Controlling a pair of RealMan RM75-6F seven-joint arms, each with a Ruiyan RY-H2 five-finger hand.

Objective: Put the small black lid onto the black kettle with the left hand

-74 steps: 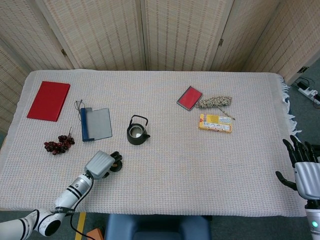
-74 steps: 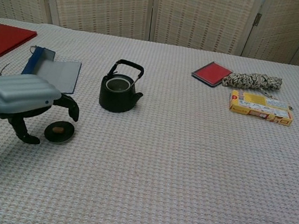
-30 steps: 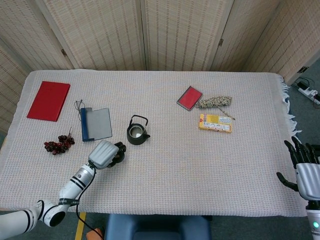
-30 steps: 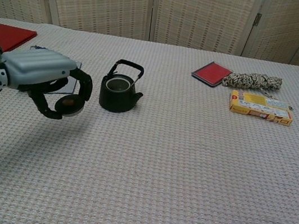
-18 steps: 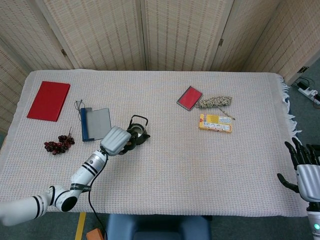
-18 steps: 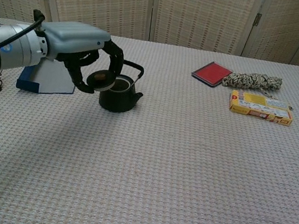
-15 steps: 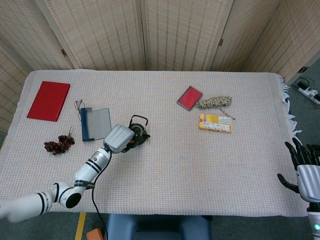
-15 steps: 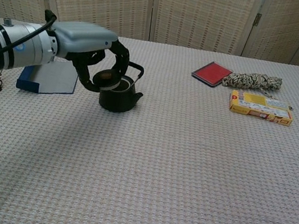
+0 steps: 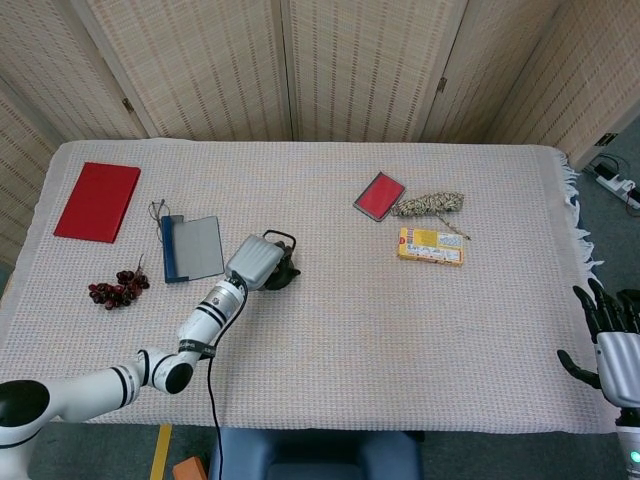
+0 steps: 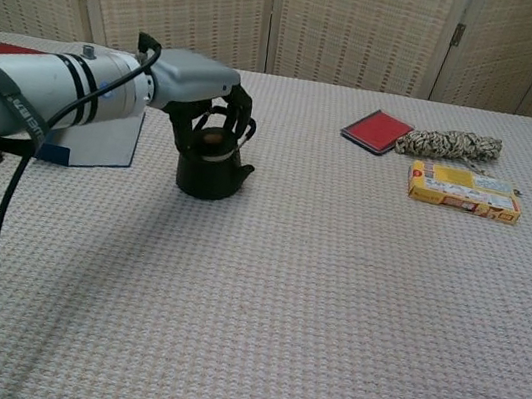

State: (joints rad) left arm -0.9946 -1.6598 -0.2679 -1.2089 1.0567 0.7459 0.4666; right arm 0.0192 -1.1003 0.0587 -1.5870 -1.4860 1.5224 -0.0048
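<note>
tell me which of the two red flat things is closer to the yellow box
The small red pad with the dark border, just up-left of the yellow box; the big red book lies far left.

Head view high above, looking down, chest view low, nearer, facing screens, both sharing table (image 9: 330, 330)

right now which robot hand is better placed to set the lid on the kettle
Left: the left robot hand holds the small black lid right over the black kettle. The right robot hand hangs off the table's right edge.
</note>
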